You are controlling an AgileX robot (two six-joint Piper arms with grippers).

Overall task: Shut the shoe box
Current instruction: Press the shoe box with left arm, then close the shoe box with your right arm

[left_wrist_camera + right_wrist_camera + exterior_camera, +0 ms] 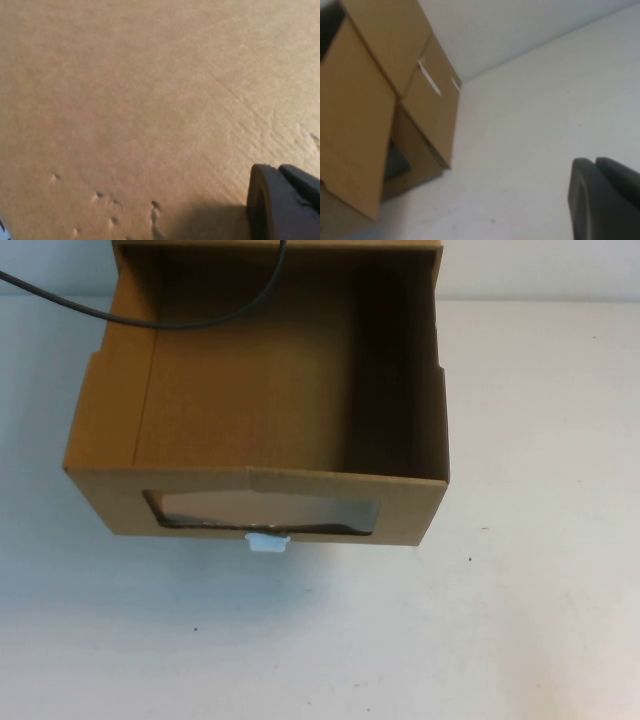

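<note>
Shoe box [250, 390] pulled open at back of table, left of centre, brown cardboard drawer empty inside, front panel facing robot with clear window [265, 512] and small white pull tab [268, 544] just below it. Black cable [150, 318] draped across drawer's far edge. White table [520, 620] all round. Left gripper [285, 205] right up against plain cardboard face with small dents, claw state cannot tell. Right gripper [605, 200] over bare table, apart from box side [365, 115], claw state cannot tell.
</note>
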